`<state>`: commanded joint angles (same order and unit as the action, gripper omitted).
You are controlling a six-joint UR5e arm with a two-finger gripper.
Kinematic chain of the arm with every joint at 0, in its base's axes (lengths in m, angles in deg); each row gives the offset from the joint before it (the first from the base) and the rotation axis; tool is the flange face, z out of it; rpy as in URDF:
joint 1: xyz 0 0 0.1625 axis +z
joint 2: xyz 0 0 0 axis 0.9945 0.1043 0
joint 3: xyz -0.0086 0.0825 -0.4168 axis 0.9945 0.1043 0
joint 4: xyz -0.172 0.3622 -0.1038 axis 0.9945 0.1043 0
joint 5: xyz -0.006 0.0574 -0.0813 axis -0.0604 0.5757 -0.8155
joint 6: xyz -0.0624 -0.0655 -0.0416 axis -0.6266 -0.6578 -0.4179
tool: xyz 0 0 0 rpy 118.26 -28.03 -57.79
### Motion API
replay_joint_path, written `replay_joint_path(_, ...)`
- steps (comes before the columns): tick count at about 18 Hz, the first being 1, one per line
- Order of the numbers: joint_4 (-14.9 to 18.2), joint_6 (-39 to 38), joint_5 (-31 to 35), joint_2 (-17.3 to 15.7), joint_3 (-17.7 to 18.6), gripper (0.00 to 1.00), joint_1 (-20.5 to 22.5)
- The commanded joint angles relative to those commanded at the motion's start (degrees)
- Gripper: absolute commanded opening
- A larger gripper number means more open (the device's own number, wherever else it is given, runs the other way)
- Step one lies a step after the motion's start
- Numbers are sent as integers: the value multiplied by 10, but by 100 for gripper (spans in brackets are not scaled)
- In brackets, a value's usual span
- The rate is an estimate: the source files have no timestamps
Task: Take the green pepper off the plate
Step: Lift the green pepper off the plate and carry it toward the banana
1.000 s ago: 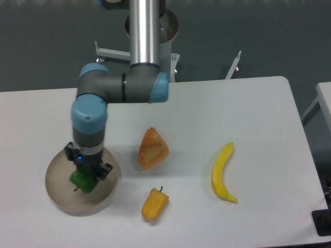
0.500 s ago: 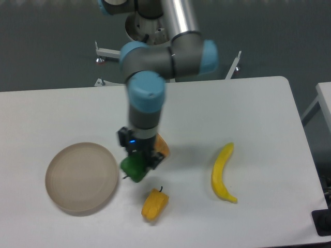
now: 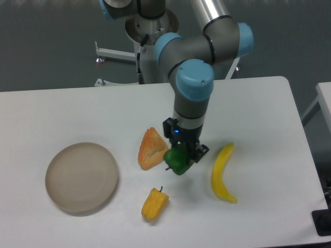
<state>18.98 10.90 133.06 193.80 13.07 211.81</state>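
A: Where's the pepper right now?

B: Clamped in the pincer, off the plate and well to its right. It hangs between the orange wedge and the banana, and from this view it looks to be clear of the tabletop.

A: So the pick itself is done?

B: I'd judge so. The plate is bare, and the pepper sits between the fingers. What's left is only holding it safely.

A: What does doing that well call for?

B: Keep the squeeze steady. The pepper is glossy and lobed, so it could rotate or slide if the grip slackens or the arm jerks. Most of it shows below the fingers, so the hold seems to be near the top of it; I'd avoid quick wrist turns.

A: Anything nearby to mind?

B: The wedge lies just beside the pepper on the left, the banana near on the right, and the yellow pepper lower down toward the front edge. If the arm moves sideways at this height, I can't tell for sure that the pepper would clear them, so I'd lift first.
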Motion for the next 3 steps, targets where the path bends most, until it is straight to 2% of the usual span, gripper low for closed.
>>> replay_joint_path(3,-4,-1,0,3,-1,32,-1)
